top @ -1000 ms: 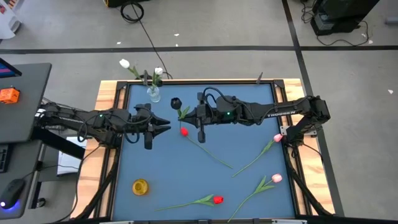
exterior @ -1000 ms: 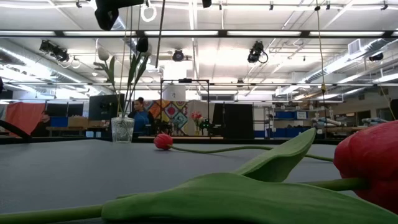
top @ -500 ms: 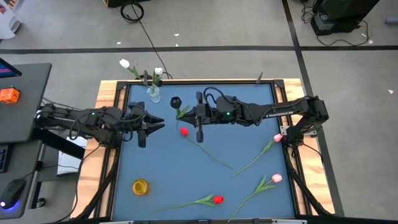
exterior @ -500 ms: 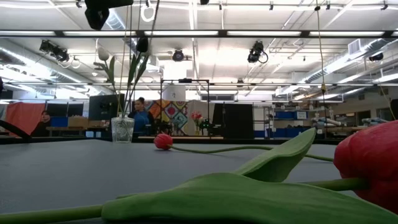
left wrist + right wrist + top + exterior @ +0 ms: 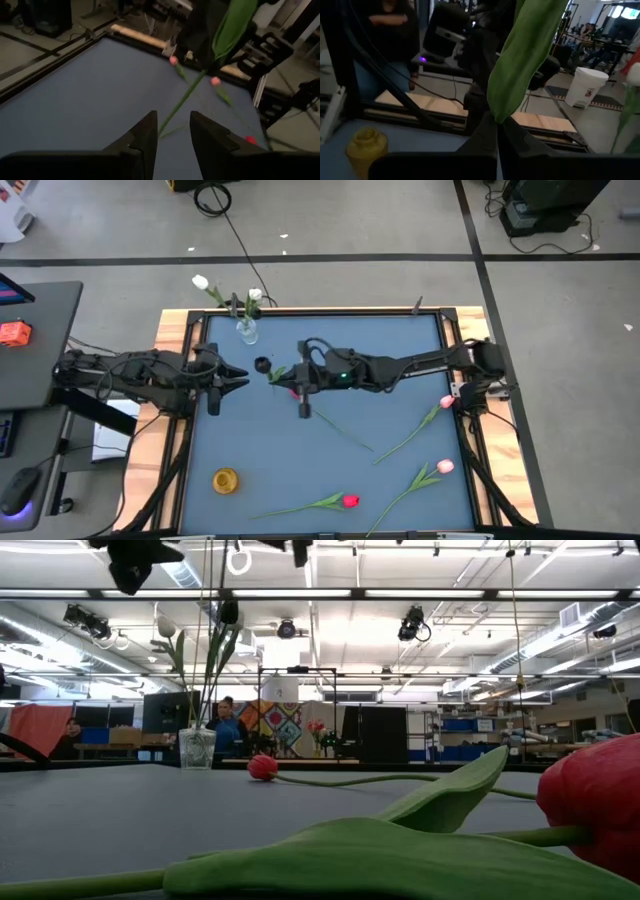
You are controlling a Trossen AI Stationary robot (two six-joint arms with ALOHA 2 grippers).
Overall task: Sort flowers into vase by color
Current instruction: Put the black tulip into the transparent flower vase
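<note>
Right gripper is clenched on the black tulip, holding it above the table near 11 o'clock, just short of the glass vase. Left gripper hangs beside it, fingers parted, grasping nothing.

No text, label, brand or number can be read in any view. The right arm may carry pale lettering along its side in the high view, but the marks there are too small to make out.
</note>
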